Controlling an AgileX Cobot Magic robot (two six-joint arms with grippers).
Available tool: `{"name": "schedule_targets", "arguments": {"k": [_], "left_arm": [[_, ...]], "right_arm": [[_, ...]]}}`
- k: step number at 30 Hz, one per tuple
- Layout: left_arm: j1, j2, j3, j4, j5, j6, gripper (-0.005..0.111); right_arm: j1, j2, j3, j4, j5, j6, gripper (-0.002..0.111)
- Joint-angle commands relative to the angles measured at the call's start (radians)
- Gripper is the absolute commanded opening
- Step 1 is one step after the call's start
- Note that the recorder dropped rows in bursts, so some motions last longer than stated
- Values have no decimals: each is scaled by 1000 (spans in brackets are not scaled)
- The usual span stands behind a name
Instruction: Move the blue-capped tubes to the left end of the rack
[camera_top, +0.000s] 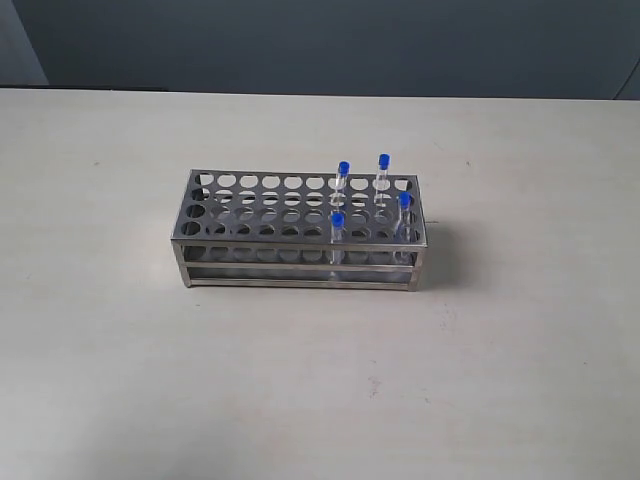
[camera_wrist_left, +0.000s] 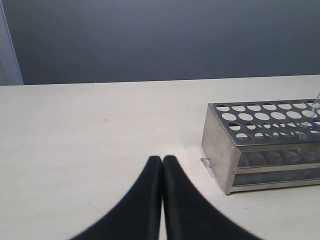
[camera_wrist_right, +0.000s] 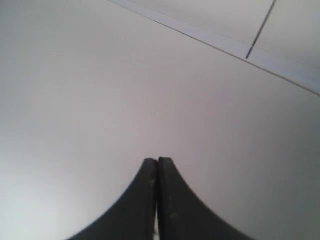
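The grey metal rack (camera_top: 290, 262) stands in the middle of the table. Several blue-capped tubes stand upright in holes at its right end: one (camera_top: 343, 178) and another (camera_top: 383, 172) in the back, one (camera_top: 337, 232) and another (camera_top: 404, 212) nearer the front. The holes at the left end hold nothing. No arm shows in the exterior view. In the left wrist view my left gripper (camera_wrist_left: 162, 159) is shut with nothing in it, a short way off the rack's end wall (camera_wrist_left: 217, 150). My right gripper (camera_wrist_right: 158, 161) is shut and empty before a plain pale surface.
The pale table (camera_top: 120, 350) spreads around the rack on all sides. A dark wall (camera_top: 320, 40) runs behind its far edge. In the right wrist view a pale band with a dark seam (camera_wrist_right: 248, 51) crosses the surface.
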Motion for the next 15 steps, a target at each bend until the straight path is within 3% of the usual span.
{"name": "schedule_targets", "arguments": {"k": [1,5,8,12,15], "left_arm": [[-11,3,-5,1,-7,-1,1],[-11,3,-5,1,-7,-1,1],[-11,3,-5,1,-7,-1,1],[-11,3,-5,1,-7,-1,1],[-11,3,-5,1,-7,-1,1]], "right_arm": [[-5,-3,-16,-211,79,-4,0],[-5,44,-177,-510,423,-4,0],[-2,155,-302,-629,524,-30,0],[43,365,-455,-580,605,-301,0],[202,688,-683,-365,815,-716,0]]}}
